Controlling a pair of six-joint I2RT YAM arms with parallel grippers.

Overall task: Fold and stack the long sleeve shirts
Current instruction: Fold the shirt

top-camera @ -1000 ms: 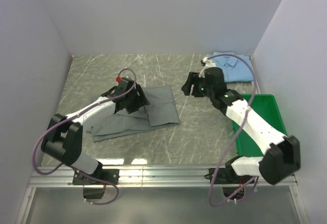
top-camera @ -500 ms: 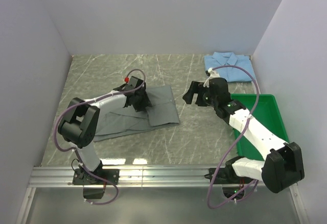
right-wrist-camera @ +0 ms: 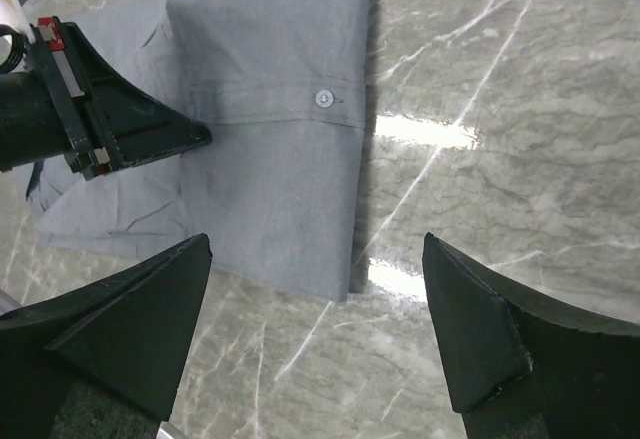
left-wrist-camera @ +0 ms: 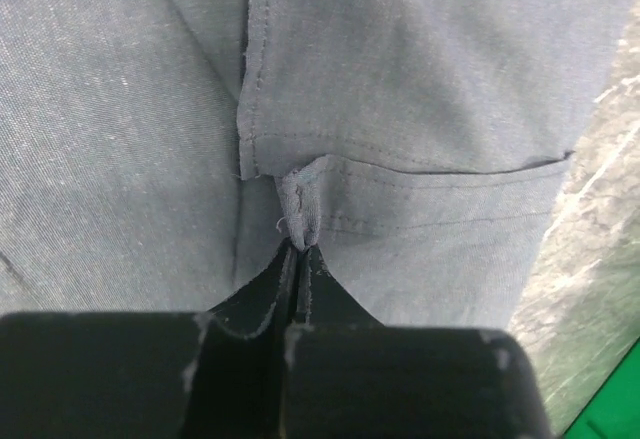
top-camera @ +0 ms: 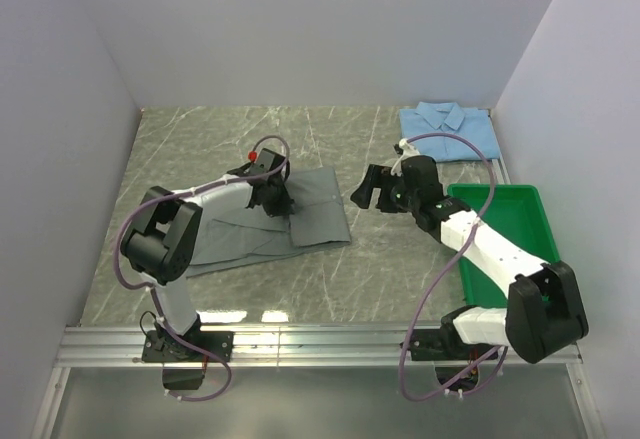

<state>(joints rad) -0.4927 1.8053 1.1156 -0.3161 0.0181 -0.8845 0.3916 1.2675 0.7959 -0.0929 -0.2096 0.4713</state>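
The grey long sleeve shirt lies partly folded on the marble table, left of centre. My left gripper rests on its middle, and in the left wrist view that gripper is shut on a small pinch of the grey cloth beside a stitched hem. My right gripper hangs open just right of the shirt's right edge. In the right wrist view this gripper spans the grey shirt's buttoned lower corner, holding nothing. The light blue shirt lies folded at the back right.
A green plastic tray stands at the right edge, partly under my right arm. White walls close in the table on the left, back and right. Bare marble shows in front of the grey shirt.
My left gripper has shut on a pinch of grey cloth. My right gripper has opened wider and sunk lower over the table.
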